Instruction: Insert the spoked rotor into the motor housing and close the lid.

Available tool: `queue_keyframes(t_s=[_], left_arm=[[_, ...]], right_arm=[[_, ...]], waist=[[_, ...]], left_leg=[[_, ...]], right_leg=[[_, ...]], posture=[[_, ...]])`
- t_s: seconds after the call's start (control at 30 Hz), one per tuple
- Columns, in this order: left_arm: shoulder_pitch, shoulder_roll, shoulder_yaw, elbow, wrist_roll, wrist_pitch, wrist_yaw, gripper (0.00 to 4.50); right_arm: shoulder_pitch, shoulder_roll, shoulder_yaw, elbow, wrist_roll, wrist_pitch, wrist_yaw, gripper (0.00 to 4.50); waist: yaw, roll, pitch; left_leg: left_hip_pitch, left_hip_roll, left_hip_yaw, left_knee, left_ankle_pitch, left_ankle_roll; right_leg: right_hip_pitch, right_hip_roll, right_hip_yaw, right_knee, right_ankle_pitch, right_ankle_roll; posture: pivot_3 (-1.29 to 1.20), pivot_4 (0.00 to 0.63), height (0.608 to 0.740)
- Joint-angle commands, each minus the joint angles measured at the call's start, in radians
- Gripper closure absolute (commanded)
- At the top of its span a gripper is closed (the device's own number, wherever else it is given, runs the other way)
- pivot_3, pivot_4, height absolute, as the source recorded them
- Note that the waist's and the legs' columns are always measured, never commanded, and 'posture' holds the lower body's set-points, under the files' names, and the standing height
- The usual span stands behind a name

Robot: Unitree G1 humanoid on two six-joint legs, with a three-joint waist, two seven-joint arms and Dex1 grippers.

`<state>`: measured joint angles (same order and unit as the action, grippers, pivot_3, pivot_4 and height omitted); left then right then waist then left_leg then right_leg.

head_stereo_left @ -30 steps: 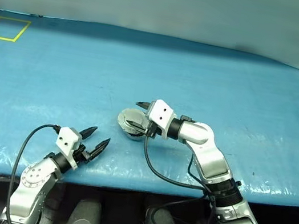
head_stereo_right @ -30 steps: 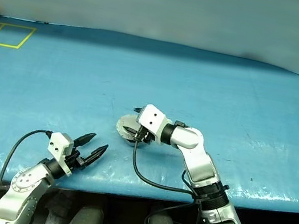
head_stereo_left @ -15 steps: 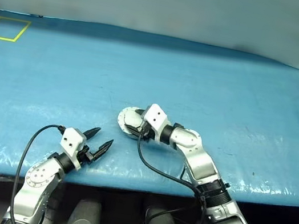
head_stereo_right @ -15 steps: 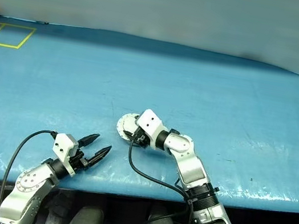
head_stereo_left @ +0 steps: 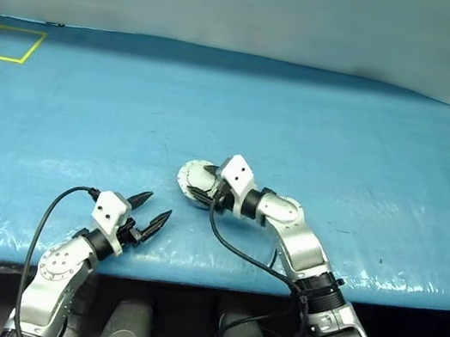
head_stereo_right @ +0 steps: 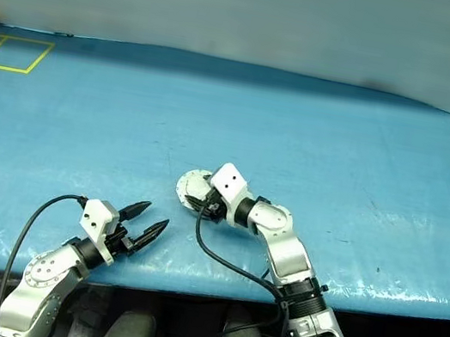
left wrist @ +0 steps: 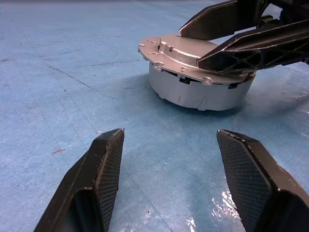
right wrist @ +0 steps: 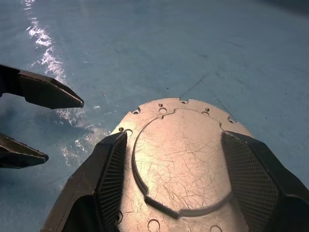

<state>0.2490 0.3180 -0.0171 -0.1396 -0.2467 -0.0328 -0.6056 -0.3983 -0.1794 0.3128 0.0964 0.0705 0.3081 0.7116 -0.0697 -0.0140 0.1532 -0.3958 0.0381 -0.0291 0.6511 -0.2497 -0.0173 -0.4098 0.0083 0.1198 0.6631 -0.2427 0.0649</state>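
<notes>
The motor housing [left wrist: 200,92] is seen standing flat on the blue counter [head_stereo_left: 344,137], near its front edge, with the lid [right wrist: 181,159] already down on top. The right pincer [right wrist: 178,166] is placed directly over the lid, its two fingers spread apart and lying across the plain top face; whether they press on it cannot be told. Nothing is clamped. The left pincer [head_stereo_left: 147,212] is held just short of the housing, to its left and nearer the front edge, fingers apart and empty, pointing at the housing's side wall. The right arm is thus judged the nearer one for seating the lid, the push axis being straight down. The lid is a scratched silver-grey disc with a scalloped, drilled rim; the housing wall is smooth matt metal; the counter is covered in slightly glossy, wrinkled sheet
</notes>
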Motion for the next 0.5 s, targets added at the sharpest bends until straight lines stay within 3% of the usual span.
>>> queue_keyframes(t_s=[0.03,0.13,0.23,0.3,0.5], left_arm=[[-0.007,0.005,-0.002,-0.054,-0.002,0.002,0.005,1.19],[-0.009,0.004,-0.001,-0.056,0.002,0.003,0.010,1.19],[-0.013,0.005,-0.003,-0.055,0.001,0.006,0.010,1.19],[-0.017,0.005,-0.001,-0.050,0.001,0.006,0.012,1.19],[-0.029,0.009,0.003,-0.034,-0.001,0.008,0.008,1.19]], right_arm=[[0.010,0.001,-0.013,-0.007,-0.011,-0.023,-0.038,1.26],[0.014,-0.004,-0.003,0.011,-0.024,-0.029,-0.046,1.26],[0.021,-0.005,-0.007,0.016,-0.016,-0.049,-0.043,0.69],[0.023,-0.002,-0.013,0.015,-0.006,-0.044,-0.040,0.03],[0.023,-0.012,0.010,0.023,-0.033,-0.001,-0.050,0.03]], waist=[[0.000,0.000,0.000],[0.001,0.000,0.000],[0.001,0.000,0.000],[0.001,0.000,0.000],[0.000,0.000,0.000]], left_leg=[[0.000,0.000,0.000,0.000,0.000,0.000],[0.000,0.000,0.000,0.000,0.000,0.000],[0.000,0.000,0.000,0.000,0.000,0.000],[0.000,0.000,0.000,0.000,0.000,0.000],[0.000,0.000,0.000,0.000,0.000,0.000]], right_leg=[[0.000,0.000,0.000,0.000,0.000,0.000],[0.000,0.000,0.000,0.000,0.000,0.000],[0.000,0.000,0.000,0.000,0.000,0.000],[0.000,0.000,0.000,0.000,0.000,0.000],[0.000,0.000,0.000,0.000,0.000,0.000]], posture=[[0.00,0.150,0.740],[0.00,0.150,0.740],[0.00,0.150,0.740],[0.00,0.150,0.740],[0.00,0.150,0.740]])
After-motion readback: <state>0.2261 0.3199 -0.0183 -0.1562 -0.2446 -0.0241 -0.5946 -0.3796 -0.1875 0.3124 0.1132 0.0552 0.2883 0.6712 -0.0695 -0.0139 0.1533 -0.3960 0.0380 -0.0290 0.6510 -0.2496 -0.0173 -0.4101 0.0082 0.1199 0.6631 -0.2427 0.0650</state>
